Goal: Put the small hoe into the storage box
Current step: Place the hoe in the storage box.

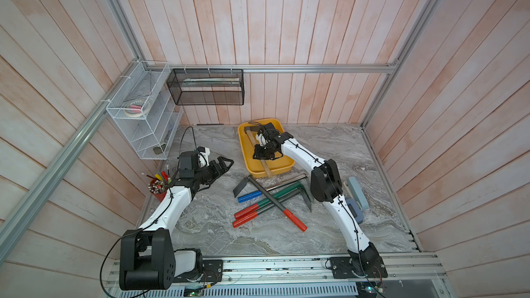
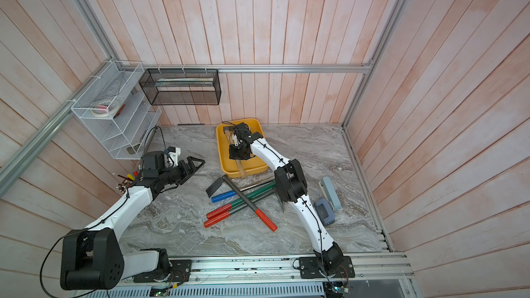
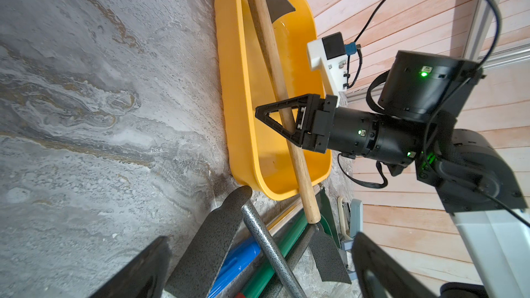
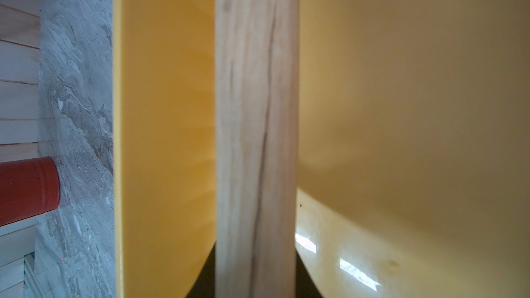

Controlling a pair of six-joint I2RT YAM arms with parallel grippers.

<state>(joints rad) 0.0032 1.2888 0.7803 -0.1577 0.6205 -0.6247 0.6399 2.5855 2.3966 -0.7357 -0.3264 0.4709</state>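
**Small hoe over the box, release pending**

**Position of the tool.** The small hoe (image 1: 250, 136), which has a wooden handle and a dark metal blade, lies lengthwise over the storage box (image 1: 243, 150). The blade sits at the far end of the box. The handle runs out past the near rim and ends above a pile of long-handled tools (image 1: 269, 202) on the desk (image 1: 206, 225), just beside the box. The left wrist view confirms this lie of the small hoe (image 3: 269, 50) in the storage box (image 3: 229, 81).

**Right arm.** The right gripper (image 1: 263, 154) stands over the middle of the box, its jaws closed narrow on the hoe's handle about midway along.

**Left arm.** The left gripper (image 1: 226, 164) hovers over the desk well apart from the box, jaws wide and holding nothing.

**Step in hand.** In my judgement this is the last stage of placing. Whether the blade already bears on the box floor cannot be told.

**Next move.** The tool needs to be lowered until it is supported. The jaws should then open and rise straight clear of the handle. The overhanging handle is the concern, since on release the hoe could pivot on the near rim or slide towards the pile.
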